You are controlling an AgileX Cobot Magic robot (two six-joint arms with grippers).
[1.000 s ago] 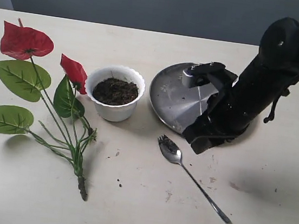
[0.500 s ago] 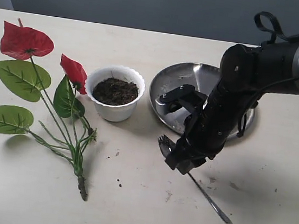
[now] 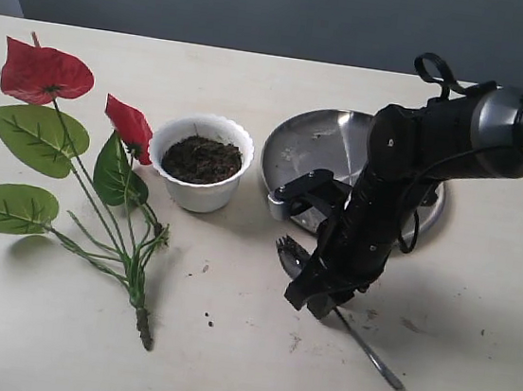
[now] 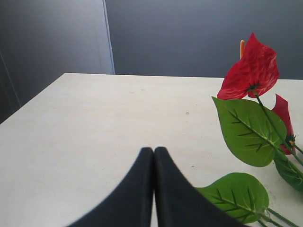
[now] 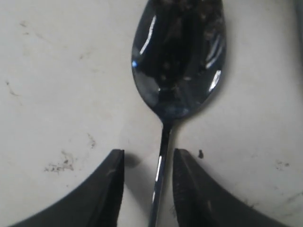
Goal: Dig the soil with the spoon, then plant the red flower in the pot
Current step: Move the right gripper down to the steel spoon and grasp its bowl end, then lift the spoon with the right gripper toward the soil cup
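Observation:
The steel spoon (image 3: 377,359) lies on the table, bowl (image 5: 179,61) toward the pot. My right gripper (image 3: 318,296) is down over its neck; in the right wrist view the gripper (image 5: 147,153) stands open with the thin handle (image 5: 160,189) between its fingers, untouched on both sides. The white scalloped pot (image 3: 197,195) holds dark soil (image 3: 202,159). The red flower (image 3: 46,72) lies flat left of the pot, stems joined near the front. My left gripper (image 4: 154,150) is shut and empty, beside a red bloom (image 4: 251,68) and green leaves (image 4: 246,130).
A large round steel plate (image 3: 314,159) sits behind the right arm, right of the pot. Soil crumbs are scattered on the table around the spoon (image 3: 369,314). The table's far edge meets a dark wall.
My right arm swung down and left from above the steel plate, and its gripper now straddles the spoon's neck close to the table. The flower, pot and spoon have not moved.

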